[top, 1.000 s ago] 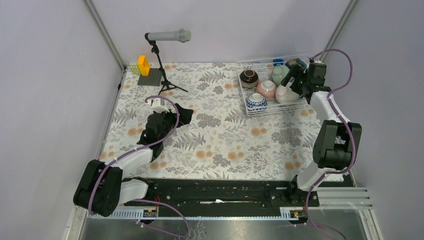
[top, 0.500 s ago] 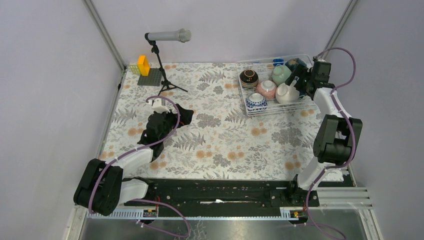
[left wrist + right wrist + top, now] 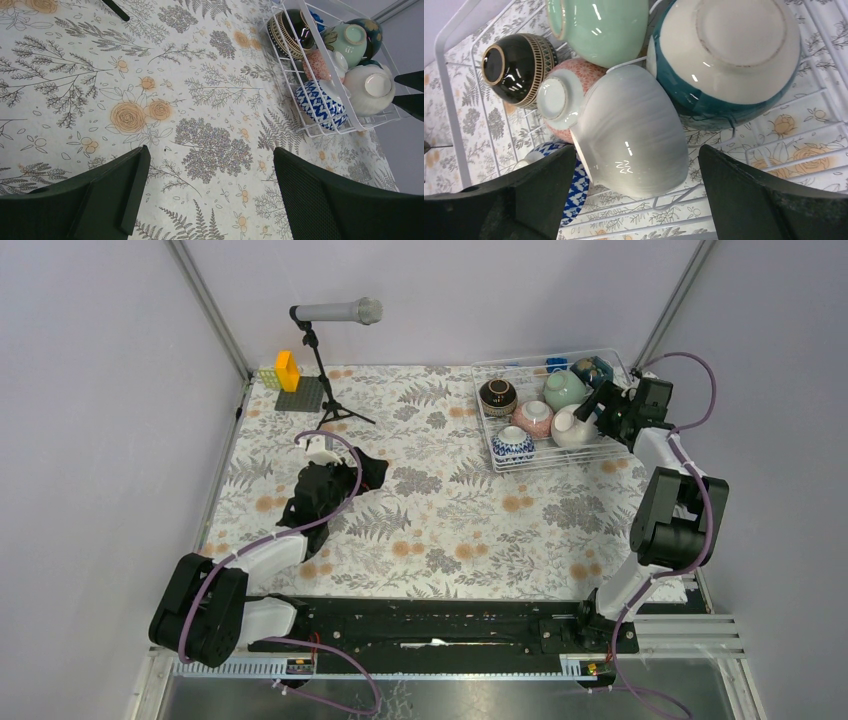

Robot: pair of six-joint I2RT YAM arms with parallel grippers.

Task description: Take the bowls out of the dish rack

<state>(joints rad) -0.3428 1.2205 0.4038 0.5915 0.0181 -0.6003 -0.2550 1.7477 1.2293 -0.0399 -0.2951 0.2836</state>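
The white wire dish rack [image 3: 556, 461] stands at the table's back right. It holds a dark brown bowl [image 3: 498, 396], a pink bowl [image 3: 533, 418], a blue-and-white bowl [image 3: 512, 445], a mint green bowl [image 3: 565, 389], a white bowl [image 3: 573, 426] and a teal bowl [image 3: 592, 370]. My right gripper [image 3: 600, 403] is open at the rack's right side. In the right wrist view its fingers stand either side of the white bowl [image 3: 634, 135], apart from it. My left gripper [image 3: 210, 155] is open and empty over the floral cloth, left of the rack [image 3: 345, 131].
A microphone [image 3: 338, 312] on a black tripod [image 3: 328, 390] stands at the back left. A yellow block [image 3: 287, 370] sits on a grey baseplate [image 3: 303, 397] beside it. Enclosure walls close the left, right and back.
My right gripper has moved slightly to the right, at the rack's right edge. The bowls and my left arm have not moved.
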